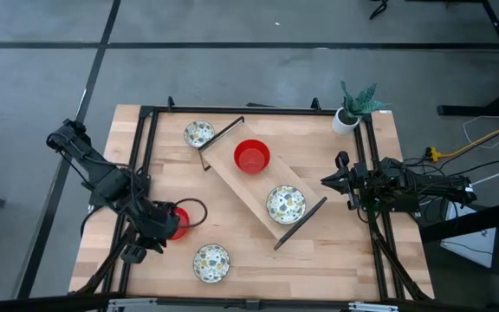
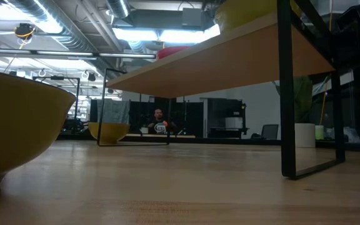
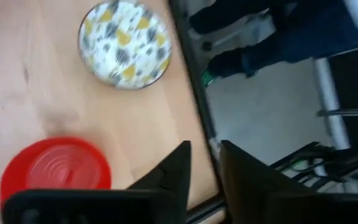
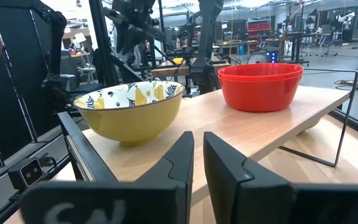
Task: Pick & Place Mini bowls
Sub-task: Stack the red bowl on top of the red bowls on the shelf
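Observation:
On the raised wooden shelf (image 1: 262, 186) stand a red mini bowl (image 1: 251, 156) and a patterned, yellow-sided mini bowl (image 1: 285, 204). On the table itself stand a patterned bowl (image 1: 199, 133) at the far left, another (image 1: 211, 263) near the front edge, and a red bowl (image 1: 178, 223) at the near left. My left gripper (image 3: 205, 155) hangs over the table just left of that red bowl (image 3: 55, 171), pointing steeply down, open a little with nothing between its fingers. My right gripper (image 4: 197, 146) rests level at the table's right edge, shut, facing the shelf.
A white pot with a green plant (image 1: 353, 108) stands at the far right corner. Black frame rails (image 1: 145, 173) run along the table's left and right sides. The shelf's thin black legs (image 2: 286, 125) stand on the table. A person stands beyond the table's near edge (image 3: 278, 37).

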